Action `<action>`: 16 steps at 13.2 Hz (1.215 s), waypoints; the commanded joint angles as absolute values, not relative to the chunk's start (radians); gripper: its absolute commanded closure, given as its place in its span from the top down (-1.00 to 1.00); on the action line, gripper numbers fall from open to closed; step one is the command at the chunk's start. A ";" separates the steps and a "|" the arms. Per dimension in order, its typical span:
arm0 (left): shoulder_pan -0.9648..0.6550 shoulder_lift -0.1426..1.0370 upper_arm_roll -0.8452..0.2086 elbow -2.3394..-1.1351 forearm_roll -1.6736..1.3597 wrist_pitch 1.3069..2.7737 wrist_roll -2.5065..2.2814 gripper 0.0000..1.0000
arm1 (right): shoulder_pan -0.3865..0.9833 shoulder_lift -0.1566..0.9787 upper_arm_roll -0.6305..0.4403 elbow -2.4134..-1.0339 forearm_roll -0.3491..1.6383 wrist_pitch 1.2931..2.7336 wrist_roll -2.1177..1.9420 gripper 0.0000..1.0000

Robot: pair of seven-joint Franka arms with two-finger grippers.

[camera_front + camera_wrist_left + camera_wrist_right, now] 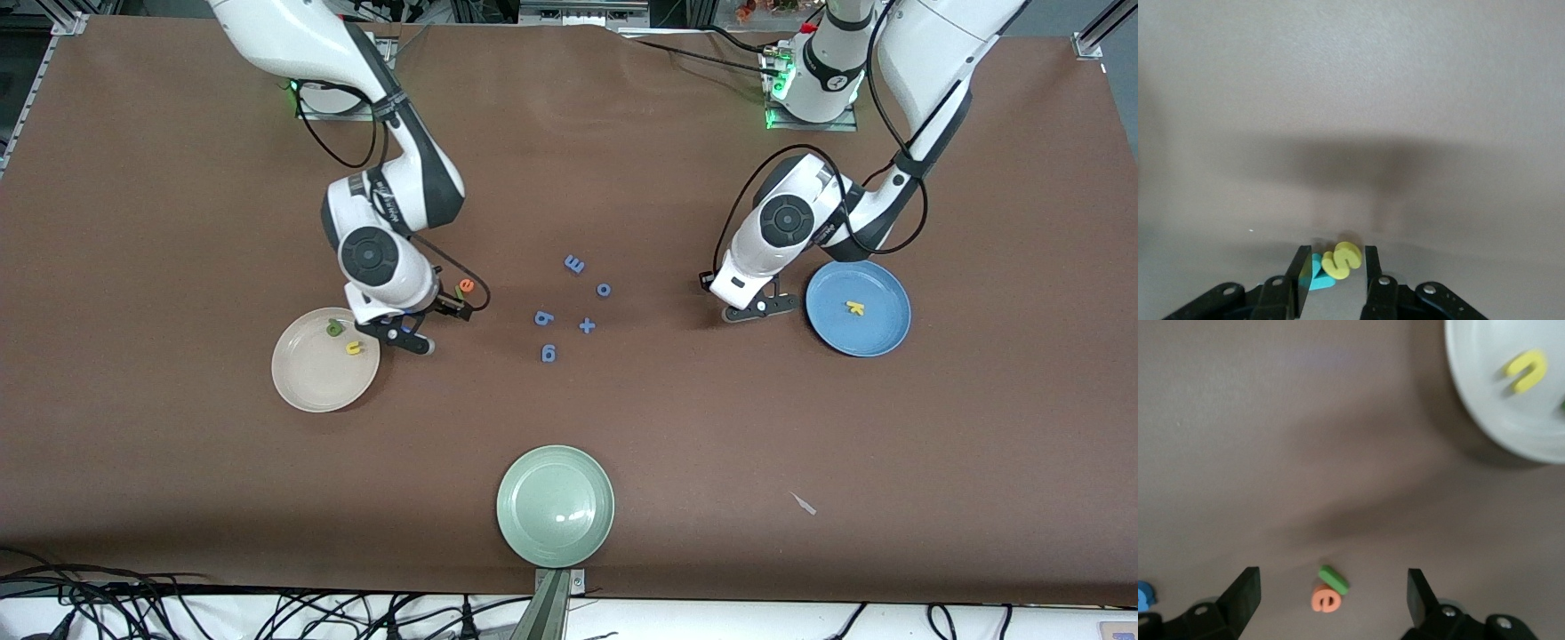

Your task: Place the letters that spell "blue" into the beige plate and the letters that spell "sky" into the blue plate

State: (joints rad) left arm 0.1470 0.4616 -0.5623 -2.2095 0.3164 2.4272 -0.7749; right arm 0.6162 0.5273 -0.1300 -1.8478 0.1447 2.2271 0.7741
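The beige plate [307, 378] holds a green b [334, 328] and a yellow u [354, 348]. Beside it, toward the table's middle, lie the orange e [466, 286] and the dark green l [459, 294], touching each other. My right gripper [440, 327] hangs open over them; its wrist view shows the e [1326, 599] and l [1334, 579] between wide-spread fingers. The blue plate [880, 333] holds a yellow k [855, 308]. Beside it, my left gripper [758, 308] is low and narrowly open around the yellow s [1341, 259] and teal y [1318, 279].
Several blue letters and symbols [574, 264] lie scattered in the middle of the table between the two arms. A pale green plate [556, 507] sits near the table's front edge. A small scrap [804, 504] lies toward the left arm's end.
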 commanded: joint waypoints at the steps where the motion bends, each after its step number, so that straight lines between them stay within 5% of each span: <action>1: 0.150 0.431 -0.569 -2.211 0.351 2.384 -0.524 -0.16 | 0.650 0.518 -0.135 -1.933 0.156 2.319 0.834 0.95; 5: 0.166 0.436 -0.568 -2.201 0.350 2.382 -0.338 0.35 | 0.678 0.525 -0.123 -1.996 0.158 2.390 0.879 0.93; 7: 0.152 0.439 -0.568 -2.177 0.350 2.382 -0.339 0.99 | 0.680 0.523 -0.120 -2.008 0.158 2.390 0.891 0.92; 9: 0.146 0.448 -0.568 -2.158 0.350 2.381 -0.350 1.00 | 0.680 0.522 -0.107 -2.025 0.158 2.413 0.890 0.68; 12: 0.150 0.453 -0.568 -2.152 0.339 2.382 -0.380 1.00 | 0.680 0.520 -0.107 -2.045 0.156 2.447 0.882 0.00; 16: 0.146 0.494 -0.571 -2.113 0.293 2.382 -0.365 1.00 | 0.678 0.512 -0.110 -2.049 0.156 2.442 0.839 -0.10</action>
